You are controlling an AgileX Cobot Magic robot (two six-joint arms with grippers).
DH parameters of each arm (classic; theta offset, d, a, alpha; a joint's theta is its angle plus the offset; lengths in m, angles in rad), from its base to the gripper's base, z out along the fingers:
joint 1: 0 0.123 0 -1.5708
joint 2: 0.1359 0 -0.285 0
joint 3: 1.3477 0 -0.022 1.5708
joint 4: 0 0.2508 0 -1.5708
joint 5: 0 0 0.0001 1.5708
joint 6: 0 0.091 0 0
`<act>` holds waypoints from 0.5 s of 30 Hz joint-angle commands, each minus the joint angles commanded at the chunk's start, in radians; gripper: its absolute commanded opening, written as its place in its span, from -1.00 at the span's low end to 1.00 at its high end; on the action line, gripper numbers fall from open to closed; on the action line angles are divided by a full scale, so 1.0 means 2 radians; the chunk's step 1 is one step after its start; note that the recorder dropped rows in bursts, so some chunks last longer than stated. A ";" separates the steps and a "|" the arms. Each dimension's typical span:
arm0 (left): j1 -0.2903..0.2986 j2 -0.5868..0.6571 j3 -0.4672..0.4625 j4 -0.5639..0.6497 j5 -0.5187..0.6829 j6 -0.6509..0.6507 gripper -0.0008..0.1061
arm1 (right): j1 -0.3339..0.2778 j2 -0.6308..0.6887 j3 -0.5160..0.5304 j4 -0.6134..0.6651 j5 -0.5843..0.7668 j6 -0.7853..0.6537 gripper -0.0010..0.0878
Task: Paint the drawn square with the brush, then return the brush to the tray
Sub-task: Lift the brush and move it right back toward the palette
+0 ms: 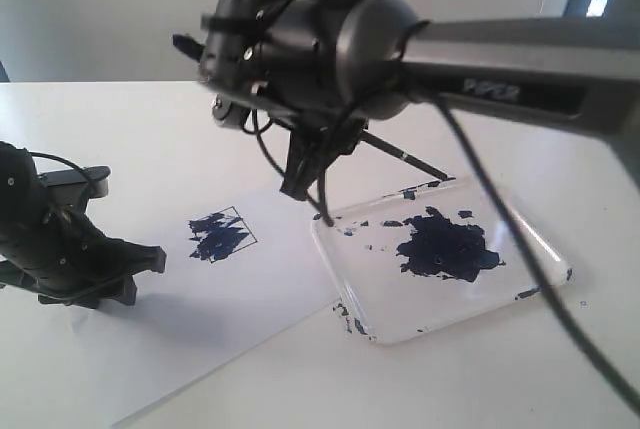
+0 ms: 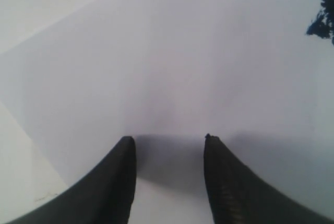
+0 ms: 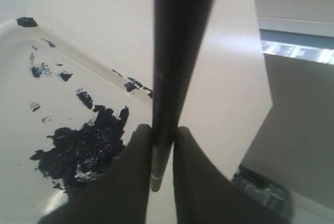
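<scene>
Right end effector (image 3: 162, 130): we note it clamped tight on the brush (image 3: 160, 67), raised above the paper-side rim of the tray (image 1: 455, 314). Left end effector (image 2: 169, 140): spread open, empty, low over the paper (image 2: 182, 51). The drawn square (image 1: 220, 234) carries ragged blue strokes. We judge the painting mostly done and the brush's return to the tray not yet done.

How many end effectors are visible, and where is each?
2. The left end effector is over the paper, open and empty. The right end effector is above the rim of the tray, shut on the brush. None seems hidden.
</scene>
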 joint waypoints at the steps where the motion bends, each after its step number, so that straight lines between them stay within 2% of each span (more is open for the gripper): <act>1: 0.000 -0.003 0.000 0.000 -0.006 -0.004 -0.09 | -0.006 -0.011 0.002 0.017 0.000 0.000 -0.98; 5: 0.000 -0.037 0.006 0.000 -0.031 -0.007 -0.09 | -0.024 -0.052 0.031 0.049 0.000 0.000 -0.98; 15: 0.000 -0.172 0.034 0.014 -0.054 -0.004 -0.09 | -0.043 -0.137 0.191 0.061 -0.009 0.072 -0.98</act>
